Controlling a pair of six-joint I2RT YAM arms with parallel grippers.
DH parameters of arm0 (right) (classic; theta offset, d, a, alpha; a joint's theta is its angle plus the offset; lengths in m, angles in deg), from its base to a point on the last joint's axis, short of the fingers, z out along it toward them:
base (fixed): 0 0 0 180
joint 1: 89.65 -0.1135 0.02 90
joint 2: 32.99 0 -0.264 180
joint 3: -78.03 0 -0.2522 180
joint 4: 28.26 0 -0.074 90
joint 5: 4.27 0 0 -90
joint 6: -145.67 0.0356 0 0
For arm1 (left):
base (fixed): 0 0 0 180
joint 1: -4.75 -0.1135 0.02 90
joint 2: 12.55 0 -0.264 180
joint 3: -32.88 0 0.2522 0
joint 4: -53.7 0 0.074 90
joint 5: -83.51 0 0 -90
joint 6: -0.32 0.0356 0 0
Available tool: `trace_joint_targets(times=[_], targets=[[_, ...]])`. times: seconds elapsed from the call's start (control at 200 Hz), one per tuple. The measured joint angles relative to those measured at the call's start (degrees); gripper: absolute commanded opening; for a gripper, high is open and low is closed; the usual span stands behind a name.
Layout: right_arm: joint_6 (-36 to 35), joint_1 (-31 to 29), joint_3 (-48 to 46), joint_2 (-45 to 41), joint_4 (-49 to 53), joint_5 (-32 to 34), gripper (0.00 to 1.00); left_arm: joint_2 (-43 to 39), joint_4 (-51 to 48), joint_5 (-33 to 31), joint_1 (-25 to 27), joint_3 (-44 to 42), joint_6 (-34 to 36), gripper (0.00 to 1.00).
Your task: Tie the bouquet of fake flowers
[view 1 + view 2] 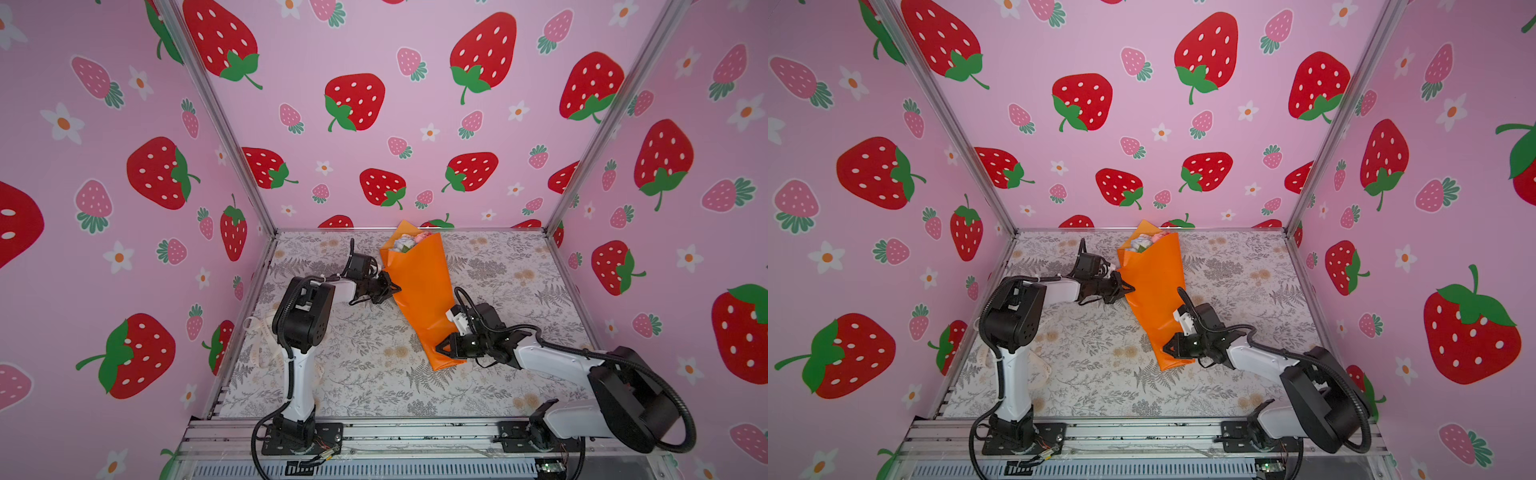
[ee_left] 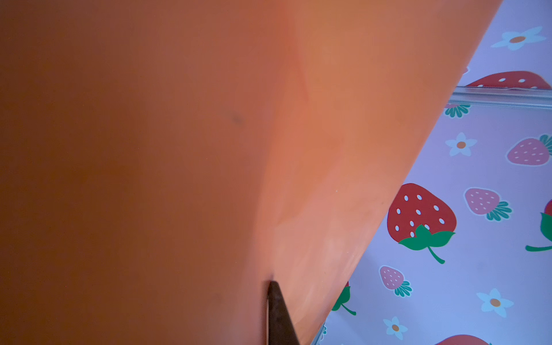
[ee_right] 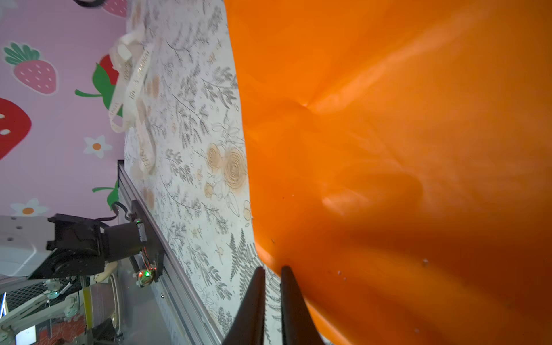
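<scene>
Bouquet of fake flowers (image 1: 419,291) lies slantwise on the floral table cover (image 1: 519,291). The blooms (image 1: 411,241) sit at the wide mouth of the orange wrapping paper (image 1: 1154,286), close to the back wall, and the narrow stem end points toward the front rail. It is wrapped but not yet tied.

Left gripper (image 1: 392,287) is at the paper's left edge, roughly mid-length, with its jaws closed. In the left wrist view one dark finger (image 2: 279,313) presses into the orange sheet, which fills most of that view. I read this as a pinch on a fold of paper, probably to keep the wrap from springing open.

Right gripper (image 1: 440,347) comes in from the right at the narrow end. Its fingers (image 3: 294,304) are nearly together, with a slim gap showing table cover between them. The tips meet the paper's lower edge, but I cannot tell whether they actually nip it. The position suggests it is steadying or lifting the stem end.

Cream ribbon (image 3: 131,83) lies loose near the left arm's base, well apart from the bouquet. Judgement: the paper is being held in shape so the ribbon can be fetched — tying itself has not begun.
</scene>
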State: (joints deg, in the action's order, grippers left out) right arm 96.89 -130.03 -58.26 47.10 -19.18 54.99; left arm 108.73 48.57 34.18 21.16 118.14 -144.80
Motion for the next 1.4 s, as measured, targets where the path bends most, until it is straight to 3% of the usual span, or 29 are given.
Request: trace_joint_targets(times=[0.24,0.485,0.605,0.775,1.031,1.226,1.396], targets=[[-0.5,-0.8,-2.1,4.2,-2.2,-0.4,0.14,-3.4,-1.2,-0.2,0.0,-3.4,0.8,0.53],[-0.5,-0.8,-2.3,4.2,-3.0,-0.2,0.14,-15.9,-2.3,-2.4,0.4,-15.0,1.0,0.68],[-0.5,-0.8,-2.3,4.2,-3.0,-0.1,0.14,-20.3,-0.7,-3.8,2.1,-20.9,-1.2,0.69],[-0.5,-0.8,-2.3,4.2,-3.0,0.1,0.16,-22.6,0.5,-6.6,8.6,-23.5,-4.5,0.68],[0.2,0.0,-2.3,0.3,-2.7,0.1,0.32,-19.8,5.7,-10.3,17.5,-23.6,-9.8,0.62],[-1.2,10.4,-1.8,-7.9,-0.8,-0.7,0.44,-16.2,9.1,-11.2,18.7,-23.6,-12.1,0.48],[-3.6,20.2,0.5,-4.6,-0.2,-0.9,0.48,-14.4,10.8,-11.0,18.5,-23.1,-12.3,0.38]])
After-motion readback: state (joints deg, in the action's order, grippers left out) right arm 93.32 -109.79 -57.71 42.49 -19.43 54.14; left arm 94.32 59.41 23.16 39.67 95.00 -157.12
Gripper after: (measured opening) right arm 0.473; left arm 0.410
